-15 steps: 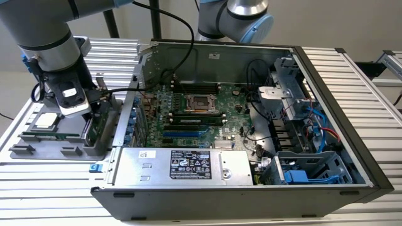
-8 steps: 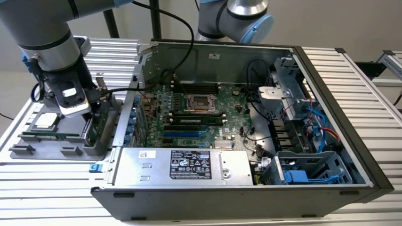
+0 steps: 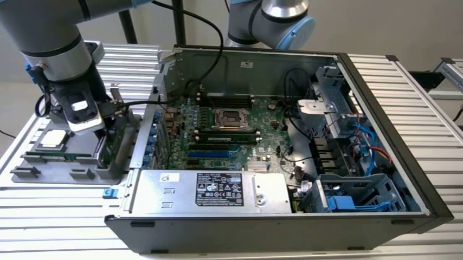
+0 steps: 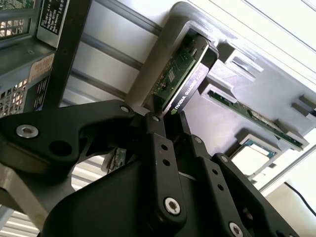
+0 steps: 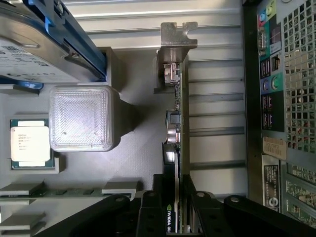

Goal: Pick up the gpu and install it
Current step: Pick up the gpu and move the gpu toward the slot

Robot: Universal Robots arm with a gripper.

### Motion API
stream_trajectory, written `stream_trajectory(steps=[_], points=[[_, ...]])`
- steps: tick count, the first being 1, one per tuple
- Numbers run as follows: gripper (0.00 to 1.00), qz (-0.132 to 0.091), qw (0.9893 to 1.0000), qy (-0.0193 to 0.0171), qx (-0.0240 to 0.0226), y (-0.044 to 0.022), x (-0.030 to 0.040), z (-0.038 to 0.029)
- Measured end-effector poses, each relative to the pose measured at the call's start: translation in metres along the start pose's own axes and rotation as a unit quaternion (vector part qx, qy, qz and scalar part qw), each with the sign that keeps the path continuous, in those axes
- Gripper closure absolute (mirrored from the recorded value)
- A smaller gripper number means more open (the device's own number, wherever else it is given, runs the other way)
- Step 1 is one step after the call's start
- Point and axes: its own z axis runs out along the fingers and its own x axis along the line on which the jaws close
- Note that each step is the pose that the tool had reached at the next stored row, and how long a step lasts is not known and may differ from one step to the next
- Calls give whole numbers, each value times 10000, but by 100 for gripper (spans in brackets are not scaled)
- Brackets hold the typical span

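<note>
Table: a bench (image 3: pixel 65 216) of ribbed, silver-grey metal slats running across the exterior view; the same slats show in both wrist views (image 5: pixel 148 19) (image 4: pixel 108 54).
Side furniture: a second slatted metal surface (image 3: pixel 452 73) at the exterior view's right edge, apart from the main bench.
Uprights: two thin black posts (image 3: pixel 129 24) (image 3: pixel 179 21) rising behind the bench.
Wall: plain and pale (image 3: pixel 376 27), unmarked, behind everything.
Beyond the left edge: a pale beige surface (image 3: pixel 11 70) – floor or wall, cannot tell.
Light: bright and even – soft shadows, with glints along the slat ridges.
</note>
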Motion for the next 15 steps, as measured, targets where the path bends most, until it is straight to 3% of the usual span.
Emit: stream_trajectory(steps=[15], points=[[100,0,10000,-1,-1,7,-2,-127]])
